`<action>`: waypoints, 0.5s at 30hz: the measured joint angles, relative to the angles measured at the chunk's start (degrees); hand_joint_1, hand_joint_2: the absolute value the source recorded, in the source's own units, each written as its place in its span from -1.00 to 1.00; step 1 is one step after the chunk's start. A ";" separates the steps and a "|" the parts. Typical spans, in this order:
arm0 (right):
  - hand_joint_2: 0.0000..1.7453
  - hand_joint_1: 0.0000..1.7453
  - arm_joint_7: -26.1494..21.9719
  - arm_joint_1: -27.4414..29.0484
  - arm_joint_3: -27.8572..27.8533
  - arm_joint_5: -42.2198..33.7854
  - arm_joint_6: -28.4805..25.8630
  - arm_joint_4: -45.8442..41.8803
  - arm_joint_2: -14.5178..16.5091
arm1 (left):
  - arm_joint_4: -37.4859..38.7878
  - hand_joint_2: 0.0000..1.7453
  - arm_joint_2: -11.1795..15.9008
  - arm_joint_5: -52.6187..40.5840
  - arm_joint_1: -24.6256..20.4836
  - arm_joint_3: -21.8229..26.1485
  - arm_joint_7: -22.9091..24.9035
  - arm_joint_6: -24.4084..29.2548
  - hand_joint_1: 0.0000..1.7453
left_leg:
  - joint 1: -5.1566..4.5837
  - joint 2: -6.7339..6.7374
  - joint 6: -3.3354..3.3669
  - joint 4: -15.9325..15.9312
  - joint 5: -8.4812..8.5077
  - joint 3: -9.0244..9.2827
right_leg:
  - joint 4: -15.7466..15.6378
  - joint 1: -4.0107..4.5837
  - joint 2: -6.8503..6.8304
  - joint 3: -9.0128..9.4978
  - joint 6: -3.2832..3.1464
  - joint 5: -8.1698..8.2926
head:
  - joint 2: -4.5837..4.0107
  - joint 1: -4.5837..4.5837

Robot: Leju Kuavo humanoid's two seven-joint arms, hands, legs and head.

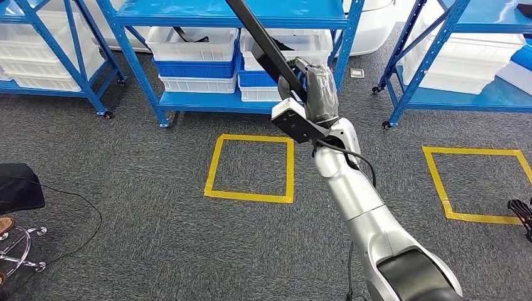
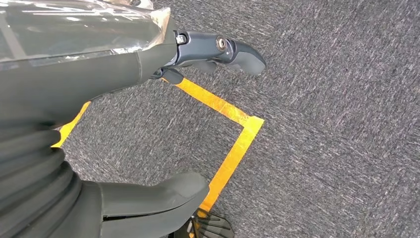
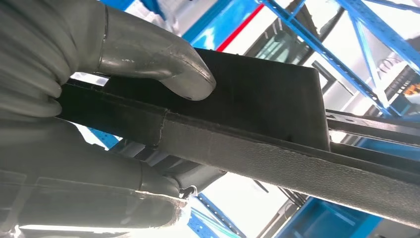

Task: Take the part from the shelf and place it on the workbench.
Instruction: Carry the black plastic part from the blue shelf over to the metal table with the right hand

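I see my right hand (image 1: 317, 94) raised in front of the blue shelf (image 1: 207, 100), its thumb (image 3: 163, 67) and fingers clamped around the long black part (image 1: 263, 44), which slants up and away above the grey carpet (image 1: 157, 219). The part is off the shelf, held in the air. My left hand (image 2: 124, 124) hangs over the carpet with its fingers apart, holding nothing, above a corner of a yellow tape square (image 2: 237, 139).
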 joint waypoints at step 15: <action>1.00 1.00 -0.16 -0.20 -0.22 -0.09 0.03 0.76 -0.87 | -0.02 1.00 -0.23 0.02 0.11 0.50 -0.16 0.40 -1.00 | 2.30 -2.39 -1.50 -1.90 3.26 -1.53 | -0.13 -1.35 1.00 1.85 2.95 -2.37 | 0.00 -0.03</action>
